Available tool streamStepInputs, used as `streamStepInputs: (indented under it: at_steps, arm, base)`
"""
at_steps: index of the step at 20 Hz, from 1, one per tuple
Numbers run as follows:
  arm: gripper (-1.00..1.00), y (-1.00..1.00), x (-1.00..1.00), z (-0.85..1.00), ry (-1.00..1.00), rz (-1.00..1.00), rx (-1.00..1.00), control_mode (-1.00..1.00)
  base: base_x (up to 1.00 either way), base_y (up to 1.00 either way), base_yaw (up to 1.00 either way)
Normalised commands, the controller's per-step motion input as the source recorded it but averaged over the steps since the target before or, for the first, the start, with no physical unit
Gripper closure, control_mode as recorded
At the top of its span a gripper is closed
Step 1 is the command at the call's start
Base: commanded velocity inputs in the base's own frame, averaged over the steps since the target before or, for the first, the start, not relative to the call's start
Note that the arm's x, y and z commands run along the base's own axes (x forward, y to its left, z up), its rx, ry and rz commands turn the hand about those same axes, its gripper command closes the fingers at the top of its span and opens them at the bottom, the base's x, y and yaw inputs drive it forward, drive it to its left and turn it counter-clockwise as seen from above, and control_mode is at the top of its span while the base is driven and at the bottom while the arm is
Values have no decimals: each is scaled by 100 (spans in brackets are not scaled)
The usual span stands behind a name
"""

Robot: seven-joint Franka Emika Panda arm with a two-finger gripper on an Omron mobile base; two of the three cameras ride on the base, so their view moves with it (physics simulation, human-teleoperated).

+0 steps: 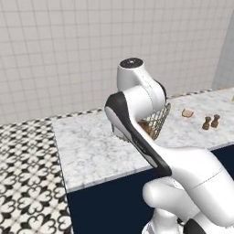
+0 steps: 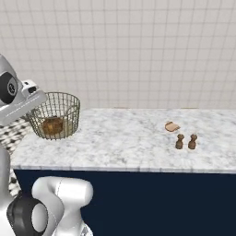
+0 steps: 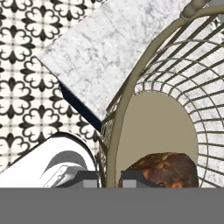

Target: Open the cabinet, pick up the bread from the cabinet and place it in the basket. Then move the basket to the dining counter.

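Pincer [image 3: 109, 178] clamped on basket [image 2: 56, 115] rim, one tip inside, one outside the wire wall. Basket w/ bread [image 2: 51, 125] in it is held in air above left end of marble surface [image 2: 129, 143], rim side facing arm. Next, prob.: keep hold, move basket across counter.

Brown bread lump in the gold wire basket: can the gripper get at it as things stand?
Probably not yet. The gripper is shut on the gold wire basket rim, one finger inside, one outside. The brown bread lump lies just beside it on the tan base, uncovered.
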Motion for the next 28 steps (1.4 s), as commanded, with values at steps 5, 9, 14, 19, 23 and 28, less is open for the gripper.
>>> streamStepInputs:
  at_steps: [5,9,14,19,23,28]
  arm:
    - [100,-4,18,-3,0,0,9,-100]
    - [100,-19,98,-49,5,-3,7,-100]
    - [100,-5,100,-89,17,-5,0,-100]
    - [100,-2,100,-80,23,0,0,-100]
    - [100,0,87,-69,3,0,-1,-100]
    - [100,8,42,-69,0,0,-4,-100]
  base:
    - [15,0,0]
    - [0,0,0]
    - [0,0,0]
    - [0,0,0]
    - [0,0,0]
    - [0,0,0]
